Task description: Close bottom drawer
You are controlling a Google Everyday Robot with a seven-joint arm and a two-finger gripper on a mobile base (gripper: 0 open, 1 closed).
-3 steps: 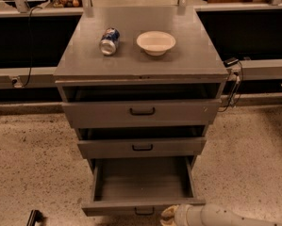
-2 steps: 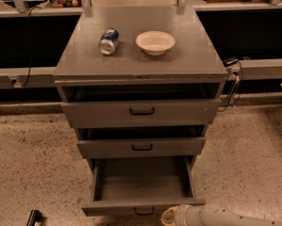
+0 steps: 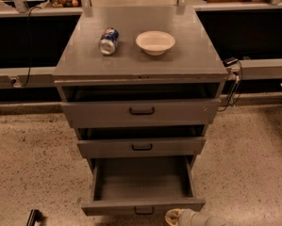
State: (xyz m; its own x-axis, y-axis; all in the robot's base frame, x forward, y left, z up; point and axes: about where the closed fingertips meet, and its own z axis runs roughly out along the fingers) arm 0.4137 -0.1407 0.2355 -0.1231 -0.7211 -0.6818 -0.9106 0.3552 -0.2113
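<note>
Camera view gives me the bottom drawer (image 3: 143, 185) pulled well out of the cabinet (image 3: 140, 111). My end effector (image 3: 176, 217) sits at the frame's lower edge, just right of the drawer's handle (image 3: 144, 211). It is shut; I cannot tell whether it is holding anything. A can (image 3: 108, 40) and a bowl (image 3: 155, 42) rest on the surface (image 3: 140, 62).

Gripper (image 3: 177, 217) at bottom edge of view, right of centre. Well beyond it, on grey desk (image 3: 187, 55): blue soda can (image 3: 108, 41) on its side, up-left; white bowl (image 3: 155, 42) upright, near can's right, not touching. Top drawer (image 3: 98, 113) and middle drawer (image 3: 178, 147), above gripper, each slightly ajar, black handles. Small black object (image 3: 34, 217) on speckled floor (image 3: 32, 164), well left of gripper. Black cables (image 3: 232, 86) hang at desk's right side, up-right of gripper.
</note>
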